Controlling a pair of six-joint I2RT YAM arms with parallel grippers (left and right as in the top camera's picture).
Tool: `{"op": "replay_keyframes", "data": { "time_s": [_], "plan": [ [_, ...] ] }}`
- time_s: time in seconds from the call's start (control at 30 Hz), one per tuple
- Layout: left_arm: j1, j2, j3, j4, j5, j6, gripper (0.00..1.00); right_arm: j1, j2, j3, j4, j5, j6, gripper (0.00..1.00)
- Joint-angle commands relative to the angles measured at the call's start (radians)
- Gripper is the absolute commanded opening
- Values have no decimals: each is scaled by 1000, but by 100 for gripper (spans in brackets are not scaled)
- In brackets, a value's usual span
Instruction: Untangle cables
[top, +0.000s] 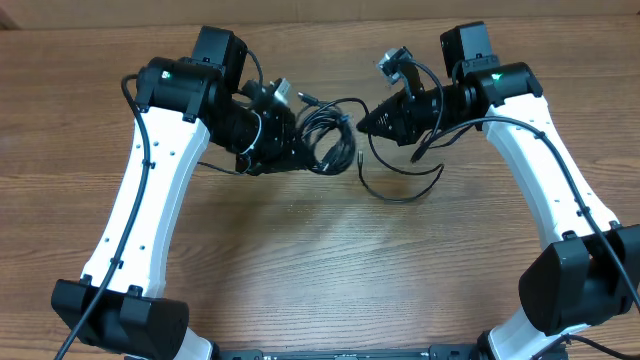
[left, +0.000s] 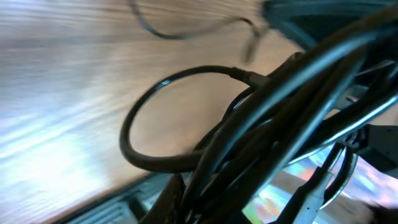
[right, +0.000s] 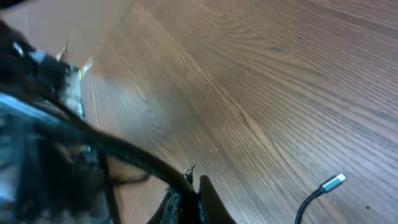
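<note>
Tangled cables (top: 322, 135) — wide table (top: 330, 270) all around

the lower middle of the overhead view is bare table (top: 330, 280), open between the left arm (top: 150, 200) and the right arm (top: 545, 180). the upper middle is crowded: the cables (top: 325, 135) bunch there, the left gripper (top: 300, 150) pressed in from the left, the right gripper (top: 362, 125) at their right edge, only a narrow gap between. a loose strand (top: 400, 192) curves just below. in the right wrist view a plug end (right: 334, 181) lies lower right; the wood above is open.
</note>
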Motion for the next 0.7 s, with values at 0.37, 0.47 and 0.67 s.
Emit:
{"op": "replay_keyframes", "data": {
  "time_s": [0.37,0.47,0.67],
  "plan": [
    [-32,3,24,3,-330,20,29,1,-358,16,157,137,474,4],
    [-41,8,23,9,-330,20,31,2,-423,16,186,134,532,4],
    [-47,8,17,8,-356,19,32,2,-529,16,276,84,641,4]
  ]
}}
